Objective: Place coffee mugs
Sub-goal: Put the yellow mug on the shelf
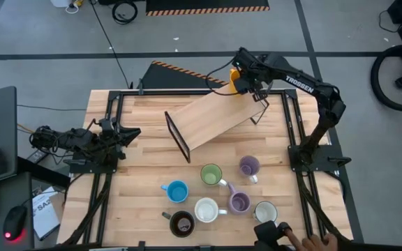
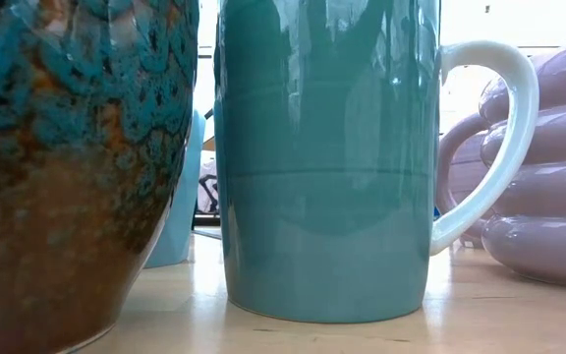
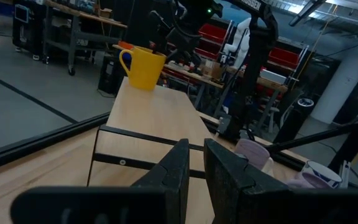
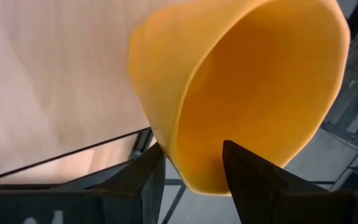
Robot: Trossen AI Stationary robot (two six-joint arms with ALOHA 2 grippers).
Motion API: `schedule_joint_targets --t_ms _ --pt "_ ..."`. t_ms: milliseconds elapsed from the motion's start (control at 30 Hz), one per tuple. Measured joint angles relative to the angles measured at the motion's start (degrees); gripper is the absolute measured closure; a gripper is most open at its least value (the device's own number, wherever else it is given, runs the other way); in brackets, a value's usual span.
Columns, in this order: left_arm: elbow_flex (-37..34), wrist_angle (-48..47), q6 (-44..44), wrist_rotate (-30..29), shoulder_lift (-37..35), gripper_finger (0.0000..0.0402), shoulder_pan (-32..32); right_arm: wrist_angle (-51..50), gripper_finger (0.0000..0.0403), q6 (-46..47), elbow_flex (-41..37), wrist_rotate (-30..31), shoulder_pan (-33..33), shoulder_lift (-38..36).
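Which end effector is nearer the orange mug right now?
Right. The right end effector is at the orange mug on the raised wooden shelf, one finger inside its rim. The left end effector sits slightly open, far off at the table's left side.

High cam looks straight down on the whole tabletop [image 1: 152, 157]. Low cam sits level, right against the mugs. Both wrist cams share the orange mug [image 3: 143, 67].

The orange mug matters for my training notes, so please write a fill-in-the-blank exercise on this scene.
1. The right gripper is open around the rim of the ____ mug.
2. That mug sits at the far end of the wooden ____.
3. The left gripper, holding nothing, has its fingers slightly ____.
4. The green mug stands beside the ____ mug.

Missing words: orange; shelf; open; blue
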Motion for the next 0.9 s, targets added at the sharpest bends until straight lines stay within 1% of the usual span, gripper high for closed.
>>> schedule_joint_targets --t_ms 167,467,700,900 --pt "0.0 0.0 0.0 -0.02 0.0 0.0347 0.01 0.77 0.0237 -0.54 0.0 0.0 -0.2 0.01" --pt "0.0 0.0 0.02 -0.04 0.0 0.0347 0.01 0.59 0.0236 1.79 0.0 1.16 -0.17 0.01" --pt "0.0 0.0 0.02 -0.04 0.0 0.0347 0.01 0.51 0.0219 3.09 0.01 1.36 0.21 -0.22" --pt "0.0 0.0 0.07 -0.06 0.0 0.0347 0.01 0.39 0.0213 3.74 0.0 1.37 0.98 -2.34"
